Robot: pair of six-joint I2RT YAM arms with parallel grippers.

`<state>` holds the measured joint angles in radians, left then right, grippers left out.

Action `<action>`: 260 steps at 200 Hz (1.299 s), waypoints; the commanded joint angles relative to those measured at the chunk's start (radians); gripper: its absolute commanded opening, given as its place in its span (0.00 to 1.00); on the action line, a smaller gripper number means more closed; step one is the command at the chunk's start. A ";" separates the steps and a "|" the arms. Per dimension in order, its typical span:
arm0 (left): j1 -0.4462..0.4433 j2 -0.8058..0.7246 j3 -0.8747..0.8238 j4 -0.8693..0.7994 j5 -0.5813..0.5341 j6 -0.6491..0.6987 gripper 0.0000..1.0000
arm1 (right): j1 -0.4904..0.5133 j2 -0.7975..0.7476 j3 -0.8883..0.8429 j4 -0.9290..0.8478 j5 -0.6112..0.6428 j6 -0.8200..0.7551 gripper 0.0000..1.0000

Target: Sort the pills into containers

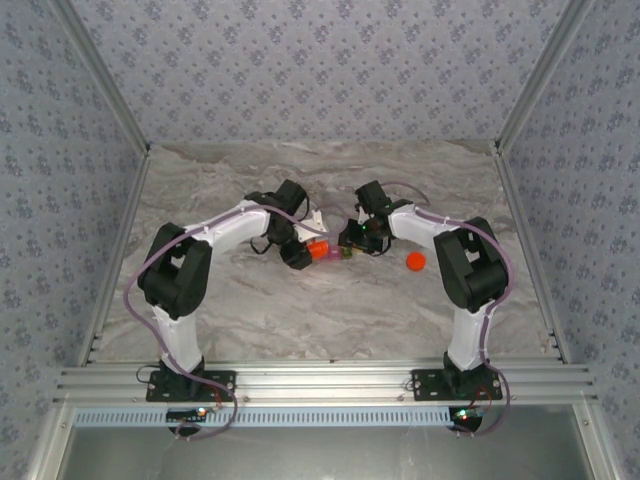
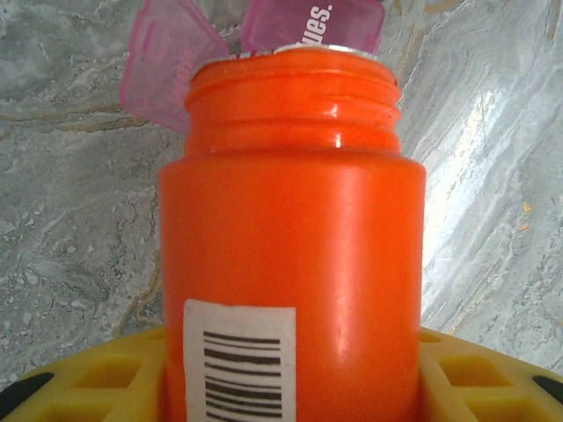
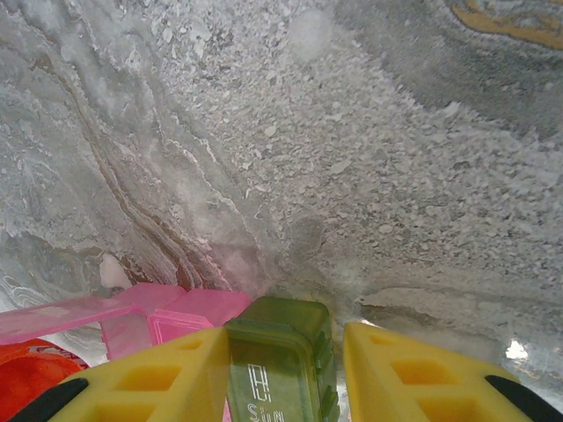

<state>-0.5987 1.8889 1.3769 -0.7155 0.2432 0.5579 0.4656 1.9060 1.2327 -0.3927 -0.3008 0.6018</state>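
Beyond my left gripper (image 2: 290,391), clamped on the bottle (image 2: 290,220), open pink lids (image 2: 167,61) crowd its mouth, so pills could spill past the box (image 3: 280,347) my right gripper (image 3: 283,387) pinches.

Overhead view: even, diffuse light; soft, faint shadows on the grey marbled tabletop (image 1: 300,310). Left wrist view: vertical glare streaks the glossy orange-red plastic bottle (image 2: 290,264); the marble at right washes out white. Right wrist view: the translucent olive-green plastic compartment (image 3: 281,352) glows, slightly soft; the marble grain is sharp.
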 commanded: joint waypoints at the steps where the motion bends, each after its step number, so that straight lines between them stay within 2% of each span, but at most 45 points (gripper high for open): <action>1: -0.009 0.015 0.026 -0.045 -0.012 0.020 0.00 | 0.009 0.016 0.019 -0.031 -0.002 -0.013 0.41; 260: -0.072 0.054 0.095 -0.119 -0.166 0.048 0.00 | 0.024 0.013 0.016 -0.041 0.014 -0.010 0.40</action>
<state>-0.6636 1.9232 1.4315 -0.7948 0.0948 0.5877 0.4805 1.9060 1.2331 -0.3935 -0.2996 0.6018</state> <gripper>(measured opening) 0.504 0.400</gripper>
